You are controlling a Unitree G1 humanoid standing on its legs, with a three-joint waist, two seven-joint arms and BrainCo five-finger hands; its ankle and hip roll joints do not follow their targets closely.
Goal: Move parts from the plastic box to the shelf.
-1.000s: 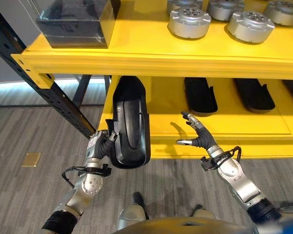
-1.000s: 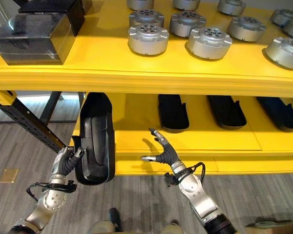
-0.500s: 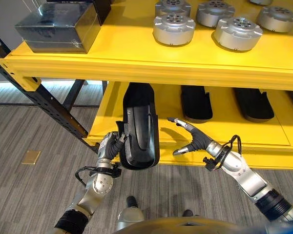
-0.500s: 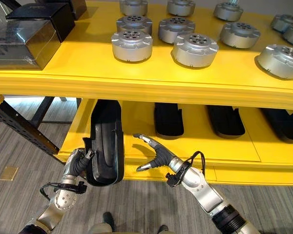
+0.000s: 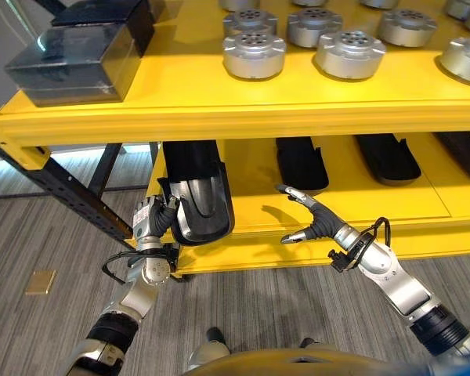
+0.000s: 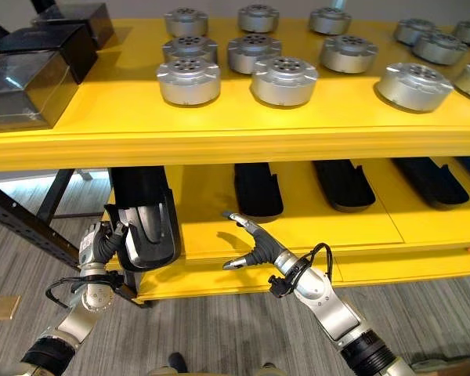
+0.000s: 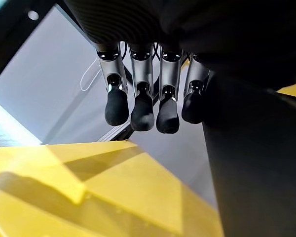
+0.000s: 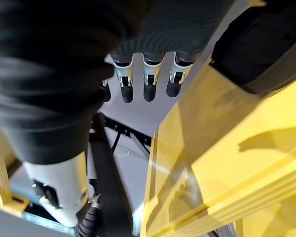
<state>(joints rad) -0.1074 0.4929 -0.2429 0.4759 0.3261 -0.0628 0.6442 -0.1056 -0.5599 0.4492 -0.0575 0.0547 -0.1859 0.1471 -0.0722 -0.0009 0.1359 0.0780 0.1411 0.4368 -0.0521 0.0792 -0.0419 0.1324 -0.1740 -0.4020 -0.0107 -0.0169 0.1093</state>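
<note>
1. Since a second ago the long black part has gone from hanging in front of the yellow shelf to sitting with its far end in under the upper deck, over the left end of the lower deck. The camera has shifted too, but the part's move relative to the shelf is real.
2. My read: placement is under way and nearly done. The part still needs setting down and releasing. I can't tell whether it already rests on the deck.
3. Lower deck: three more black parts of the same kind lie in a row to the right, well back from the front edge. A dark sliver at the right frame edge may be a fourth.
4. Upper deck, left end: three dark boxes, one behind the other.
5. Upper deck, middle to right: thirteen silver round parts counted in the right eye view, in three rows. The frame may cut off more.
6. Left hand: fingers curled round the near end of the black part, carrying it at the front left corner of the lower deck.
7. Right hand: unchanged, fingers spread wide, holding nothing, just off the lower deck's front edge near the middle.
</note>
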